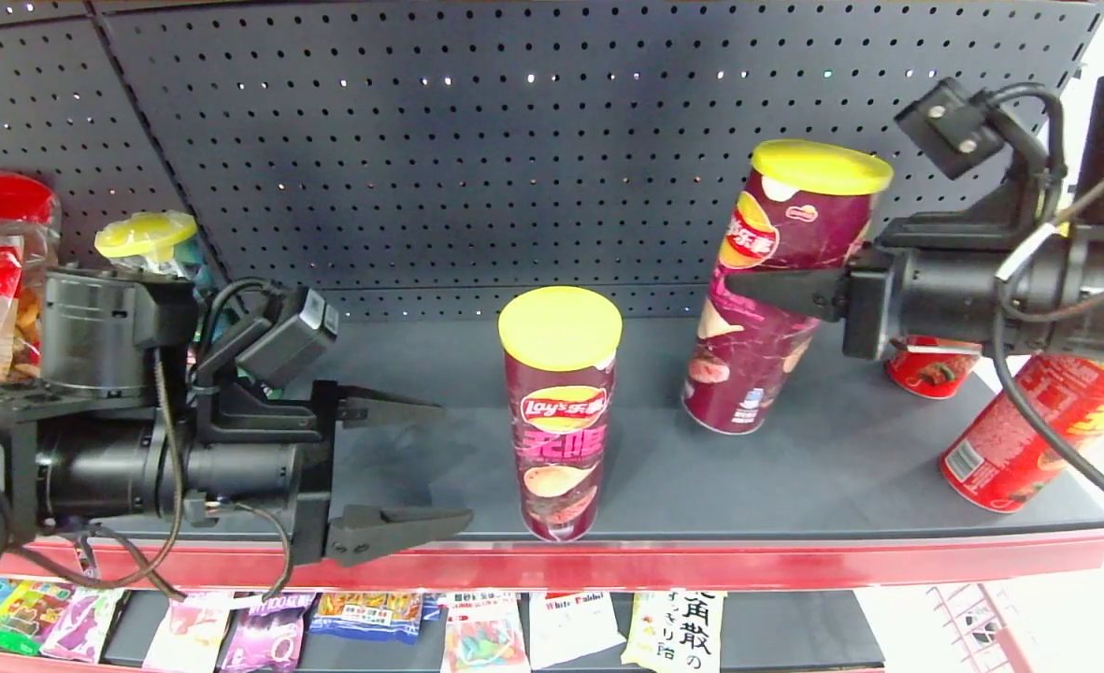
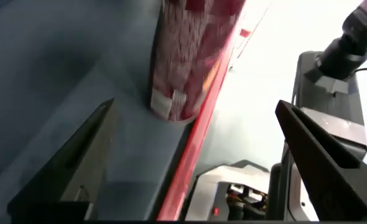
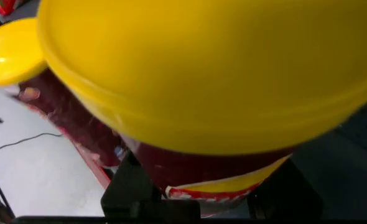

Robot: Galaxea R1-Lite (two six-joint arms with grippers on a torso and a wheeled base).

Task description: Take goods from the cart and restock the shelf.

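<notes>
the right tool clamps a tilted purple chip can around its middle, over the back of the grey shelf; the left tool gapes wide at the front edge, just beside an upright purple can, touching nothing.

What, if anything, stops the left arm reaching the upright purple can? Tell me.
Likely yes, nothing does: the open left gripper sits beside the upright purple can, with bare shelf between them.
</notes>
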